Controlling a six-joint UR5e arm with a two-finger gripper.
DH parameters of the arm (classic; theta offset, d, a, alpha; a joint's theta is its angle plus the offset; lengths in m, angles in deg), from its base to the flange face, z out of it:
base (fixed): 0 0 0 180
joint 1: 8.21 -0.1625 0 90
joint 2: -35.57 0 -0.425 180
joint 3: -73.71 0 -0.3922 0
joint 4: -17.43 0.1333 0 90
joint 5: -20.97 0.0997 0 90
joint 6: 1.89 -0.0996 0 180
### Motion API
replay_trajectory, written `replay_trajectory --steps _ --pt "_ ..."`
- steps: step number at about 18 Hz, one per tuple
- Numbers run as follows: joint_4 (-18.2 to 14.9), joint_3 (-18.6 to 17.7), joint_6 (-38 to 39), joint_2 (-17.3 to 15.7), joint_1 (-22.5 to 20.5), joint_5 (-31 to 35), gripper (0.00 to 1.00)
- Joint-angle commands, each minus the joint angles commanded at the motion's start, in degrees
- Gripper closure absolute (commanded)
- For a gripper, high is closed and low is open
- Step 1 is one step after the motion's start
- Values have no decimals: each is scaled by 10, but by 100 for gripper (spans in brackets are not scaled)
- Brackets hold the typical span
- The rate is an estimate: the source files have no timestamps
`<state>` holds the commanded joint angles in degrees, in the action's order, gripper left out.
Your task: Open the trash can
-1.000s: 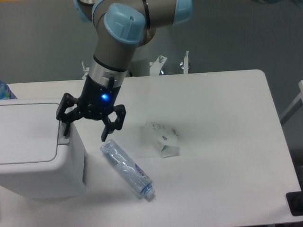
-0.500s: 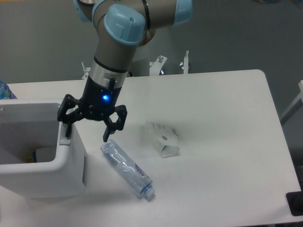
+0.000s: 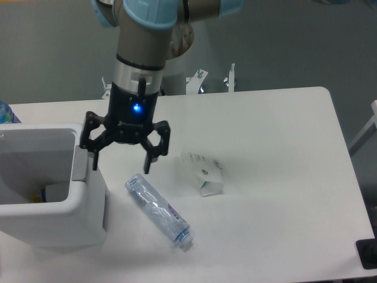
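The trash can (image 3: 59, 221) is a big white plastic bin at the left edge of the table. Its top stands open and I can see down inside, where some small items lie at the bottom. A grey push tab (image 3: 79, 164) runs along its right rim. My gripper (image 3: 121, 164) hangs just to the right of that rim, fingers spread wide and open, nothing between them. Its left finger (image 3: 93, 158) is close above the grey tab; the right finger (image 3: 148, 162) is over the table.
A crushed clear plastic bottle (image 3: 158, 211) lies on the table (image 3: 283, 147) right of the bin. A small white carton (image 3: 203, 173) lies further right. A blue object (image 3: 5, 113) peeks in at the far left edge.
The lid was flat and shut a second ago; the bin now stands open. The gripper has since lifted slightly, shifted right and turned, off the grey tab.
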<state>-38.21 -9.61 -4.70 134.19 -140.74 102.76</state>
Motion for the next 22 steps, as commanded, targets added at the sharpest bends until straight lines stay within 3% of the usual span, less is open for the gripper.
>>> replay_trajectory --steps 6,10,16,22 --pt "-3 26 -43 -8 -62 33 0" --pt "-31 -9 -141 -32 -111 93 0" --pt "-86 -25 -393 -57 -185 94 0" --pt "-87 -81 -612 -91 -237 94 0"
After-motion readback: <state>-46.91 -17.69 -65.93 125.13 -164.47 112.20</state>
